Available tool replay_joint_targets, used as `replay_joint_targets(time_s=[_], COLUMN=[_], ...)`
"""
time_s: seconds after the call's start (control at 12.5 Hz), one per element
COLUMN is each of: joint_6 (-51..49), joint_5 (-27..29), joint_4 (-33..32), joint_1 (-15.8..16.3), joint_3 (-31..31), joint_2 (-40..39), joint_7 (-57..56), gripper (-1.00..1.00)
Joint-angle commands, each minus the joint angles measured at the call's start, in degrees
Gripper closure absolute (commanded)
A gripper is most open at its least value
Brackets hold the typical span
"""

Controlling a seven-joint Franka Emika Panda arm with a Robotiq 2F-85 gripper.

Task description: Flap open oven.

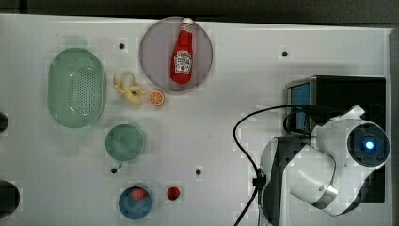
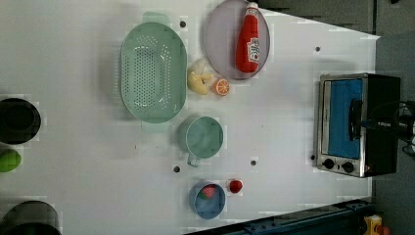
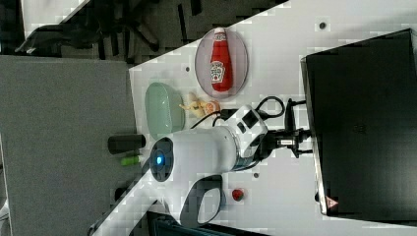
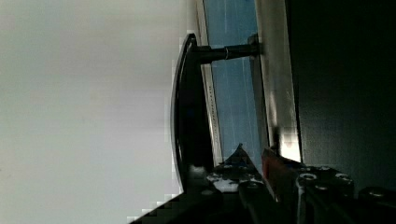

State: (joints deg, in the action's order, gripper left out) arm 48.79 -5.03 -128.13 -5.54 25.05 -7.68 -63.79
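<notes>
The oven [image 1: 348, 89] stands at the top view's right edge of the white table, black-topped, with a silver front and a blue glass door [image 2: 342, 117]. In the left view the door sits upright against its frame. My gripper [image 2: 360, 121] is at the door's black handle [image 4: 187, 116], reaching in from above the oven top. In the wrist view the handle bar runs down between my fingers [image 4: 201, 193], and the gripper [image 4: 219, 179] looks shut on it. The arm [image 1: 324, 165] covers much of the oven in the top view. In the right view the gripper [image 3: 305, 140] meets the oven [image 3: 364, 123] at its front edge.
A purple plate [image 1: 155, 52] holds a ketchup bottle [image 1: 182, 54]. Beside it are a green colander [image 1: 75, 87], a banana [image 1: 128, 88] and an orange slice [image 1: 156, 98]. A green cup [image 1: 124, 142], a blue bowl [image 1: 135, 202] and a small red fruit [image 1: 173, 193] lie nearer. A black cable [image 1: 242, 141] loops beside the arm.
</notes>
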Motion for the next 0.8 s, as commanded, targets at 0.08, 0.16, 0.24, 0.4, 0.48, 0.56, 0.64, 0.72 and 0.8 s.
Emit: replay_joint_targets(time_s=[0.08, 0.16, 0.24, 0.4, 0.48, 0.56, 0.64, 0.72, 0.8], joint_6=[0.1, 0.5, 0.6, 0.6, 0.6, 0.6, 0.6, 0.6, 0.6], joint_5=[0.7, 0.6, 0.5, -0.5, -1.9, -3.9, -6.6, -9.4, -12.0], joint_4=[-0.7, -0.7, -0.8, -1.1, -1.5, -1.8, -2.4, -3.0, -3.5], joint_1=[0.6, 0.8, 1.1, 2.2, 2.8, 3.5, 4.2, 4.9, 5.4], joint_3=[-0.5, -0.7, -0.8, -1.2, -1.6, -2.2, -2.8, -3.7, -4.6], joint_2=[-0.1, -0.4, -0.5, -0.5, -0.5, -0.5, -0.5, -0.5, -0.5], joint_7=[-2.4, -2.4, -2.4, -1.5, -0.1, 2.1, 5.3, 9.2, 13.4], gripper=[0.65, 0.65, 0.65, 0.65, 0.65, 0.65, 0.65, 0.65, 0.65])
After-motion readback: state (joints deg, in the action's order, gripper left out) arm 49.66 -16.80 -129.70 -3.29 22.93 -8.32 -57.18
